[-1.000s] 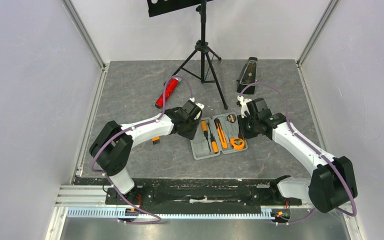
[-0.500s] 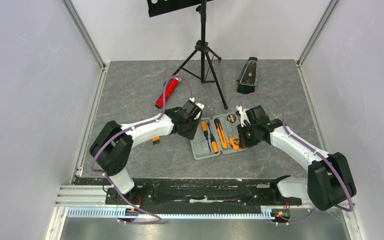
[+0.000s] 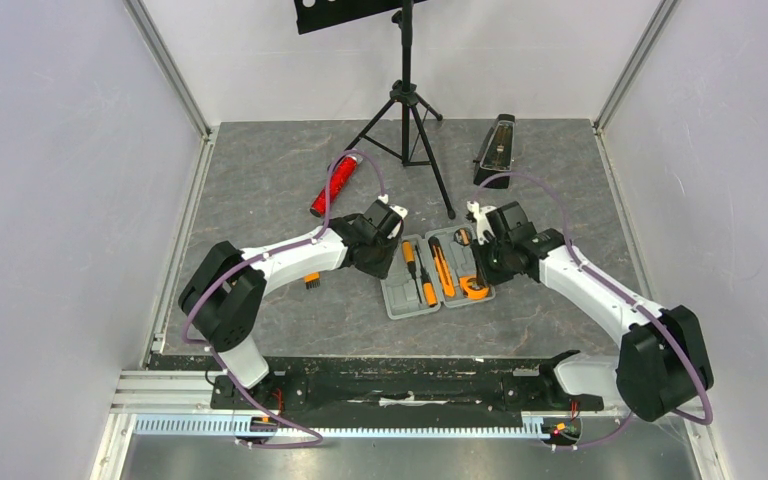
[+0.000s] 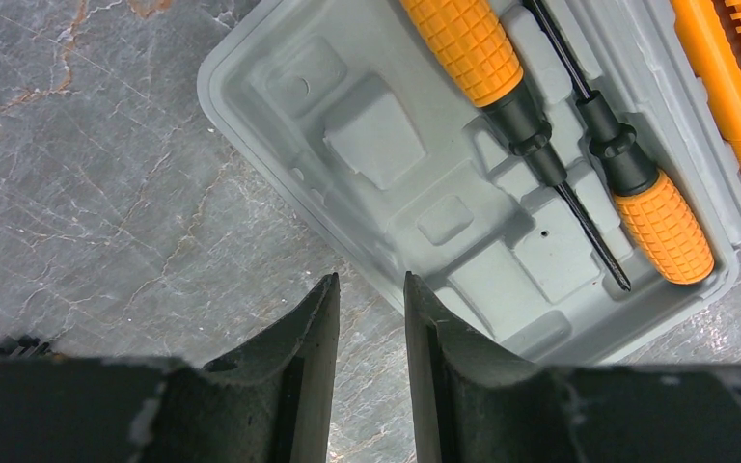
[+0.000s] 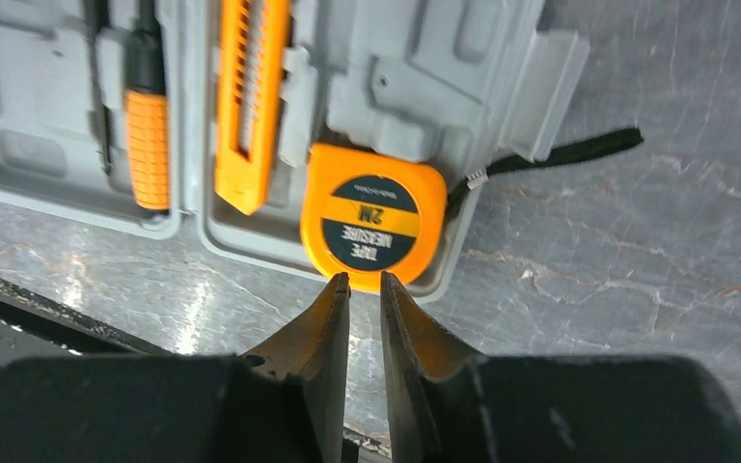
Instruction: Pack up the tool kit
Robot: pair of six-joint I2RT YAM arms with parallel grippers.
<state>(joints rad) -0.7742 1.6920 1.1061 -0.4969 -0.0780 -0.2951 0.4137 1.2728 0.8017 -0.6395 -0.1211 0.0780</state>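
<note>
Top external: grey clamshell case [image 3: 397, 291] open on the table [image 3: 260, 190].
Orange-handled screwdrivers [image 4: 463, 43], knife [image 5: 251, 96] and tape measure [image 5: 371, 217] sit in recesses; both arms' jaws slightly spread, empty.

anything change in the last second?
Right gripper swung in over the tape measure, then eased back a little; nothing taken hold of or let go. Left gripper, case and tools stayed put.

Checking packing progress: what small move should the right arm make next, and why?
Probably nudge the tape measure deeper into the case with the right claw: it seems to overlap the case's rim, and the claw's tips sit at its edge.
</note>
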